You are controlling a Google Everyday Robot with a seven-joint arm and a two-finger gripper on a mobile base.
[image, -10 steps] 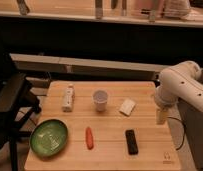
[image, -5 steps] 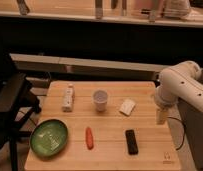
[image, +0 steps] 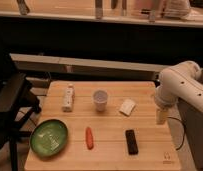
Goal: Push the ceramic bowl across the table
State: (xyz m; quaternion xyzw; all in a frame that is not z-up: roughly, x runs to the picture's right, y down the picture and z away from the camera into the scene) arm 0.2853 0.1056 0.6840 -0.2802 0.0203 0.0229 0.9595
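Gripper (image: 161, 117) at the end of the robot's white arm (image: 181, 85) hangs pointing down at the right edge of the light wooden table (image: 110, 126), touching nothing; whether it is open or closed cannot be told. Well apart from it, the green ceramic bowl (image: 48, 137) sits upright at the table's front left corner. Between them lie a slim red-orange item (image: 89, 137) and a black rectangular block (image: 131, 141) along the front, with a white bottle (image: 68, 97) on its side, an upright pale cup (image: 99, 99) and a small white block (image: 127, 107) farther back.
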